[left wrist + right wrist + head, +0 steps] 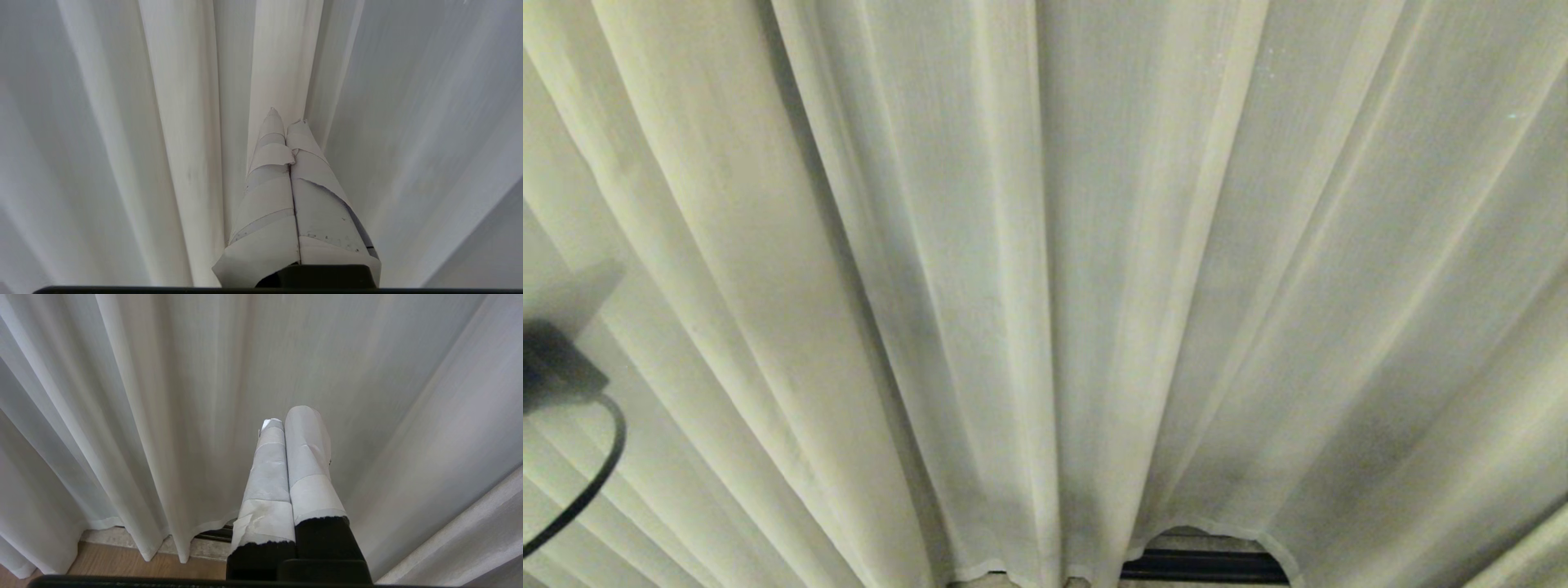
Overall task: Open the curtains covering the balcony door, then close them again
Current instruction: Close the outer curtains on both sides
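Observation:
The cream-white curtains (1045, 245) hang drawn together in soft pleats and fill every view. The balcony door is hidden behind them, except for a dark strip of its bottom rail (1201, 565) under the hem. In the left wrist view my left gripper (286, 116) is shut, its taped fingers pressed together with the tips against a pleat of the curtains (282, 61). No fabric shows between the fingers. My right gripper (288, 416) is shut too and hangs a little in front of the curtains (204, 375), holding nothing.
A dark part of my left arm (556, 367) with a looping cable shows at the head view's left edge. Below the hem lie a pale threshold (204, 547) and wooden floor (122, 563).

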Robot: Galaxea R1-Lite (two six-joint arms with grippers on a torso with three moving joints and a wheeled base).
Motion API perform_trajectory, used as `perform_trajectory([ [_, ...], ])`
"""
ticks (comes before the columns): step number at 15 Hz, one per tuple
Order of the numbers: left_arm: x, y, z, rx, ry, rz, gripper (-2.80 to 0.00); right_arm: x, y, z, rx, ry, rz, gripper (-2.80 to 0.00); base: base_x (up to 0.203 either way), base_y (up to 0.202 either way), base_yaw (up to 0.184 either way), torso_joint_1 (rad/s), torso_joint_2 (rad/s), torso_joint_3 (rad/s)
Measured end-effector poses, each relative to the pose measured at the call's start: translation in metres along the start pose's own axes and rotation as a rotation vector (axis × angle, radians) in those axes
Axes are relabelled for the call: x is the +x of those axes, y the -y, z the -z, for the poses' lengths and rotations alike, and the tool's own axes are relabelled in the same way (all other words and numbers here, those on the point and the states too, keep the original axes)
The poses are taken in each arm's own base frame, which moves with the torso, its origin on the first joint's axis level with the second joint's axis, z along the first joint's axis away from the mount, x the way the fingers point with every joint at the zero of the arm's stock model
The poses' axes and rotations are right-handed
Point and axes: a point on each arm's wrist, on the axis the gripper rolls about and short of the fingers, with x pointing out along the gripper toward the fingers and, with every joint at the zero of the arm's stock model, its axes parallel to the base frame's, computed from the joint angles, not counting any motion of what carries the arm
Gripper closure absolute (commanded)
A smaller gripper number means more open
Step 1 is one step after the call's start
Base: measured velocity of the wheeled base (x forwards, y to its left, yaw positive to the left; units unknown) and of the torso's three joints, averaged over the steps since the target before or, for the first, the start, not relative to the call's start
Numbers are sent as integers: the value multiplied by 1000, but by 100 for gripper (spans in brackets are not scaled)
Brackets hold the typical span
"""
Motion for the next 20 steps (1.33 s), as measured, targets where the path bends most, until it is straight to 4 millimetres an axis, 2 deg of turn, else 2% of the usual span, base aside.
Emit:
perform_trajectory([
  [8,-49,-7,51,24,-100,12,0,0,0,0,0,0,0,0,0,0,0,0,0,0],
  [17,-124,-12,102,83,-226,17,0,0,0,0,0,0,0,0,0,0,0,0,0,0],
  [20,-141,-14,123,122,-315,24,0,0,0,0,0,0,0,0,0,0,0,0,0,0],
])
